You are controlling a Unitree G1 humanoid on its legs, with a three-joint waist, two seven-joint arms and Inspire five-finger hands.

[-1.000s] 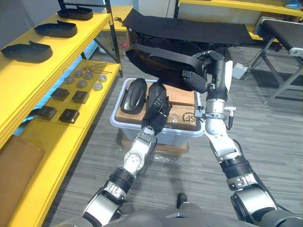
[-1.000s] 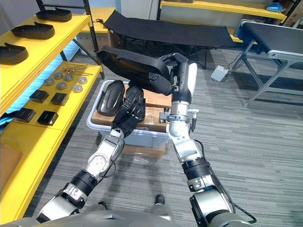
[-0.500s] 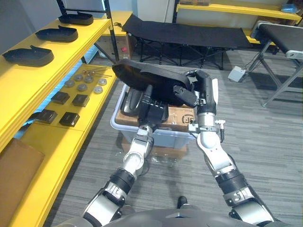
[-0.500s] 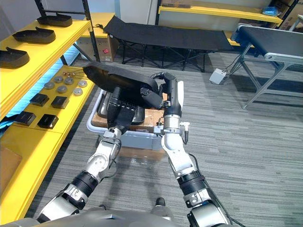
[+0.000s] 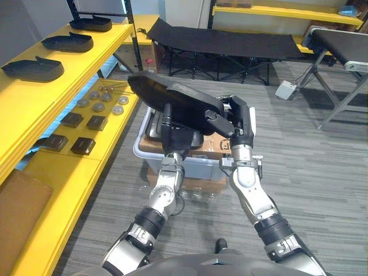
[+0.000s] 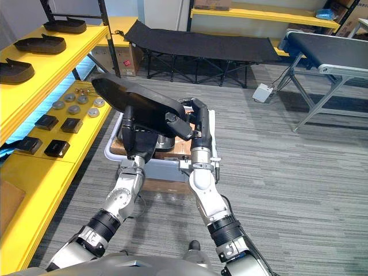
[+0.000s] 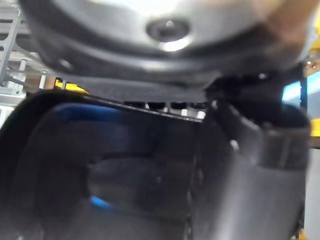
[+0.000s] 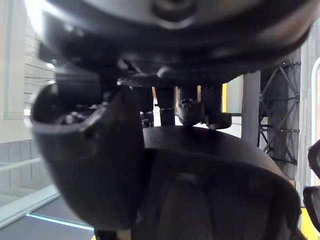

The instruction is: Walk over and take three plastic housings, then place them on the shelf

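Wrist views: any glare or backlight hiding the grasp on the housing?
Left wrist view: glare along the top, blue light reflected inside the plastic housing, grasp unreadable. Right wrist view: bright backdrop, right hand a dark shape, thumb on the housing. Left eye view: even light, left hand beneath the housing.

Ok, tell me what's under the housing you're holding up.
A grey bin with cardboard boxes inside. The housing, the left hand and the right hand partly hide the rest of its contents.
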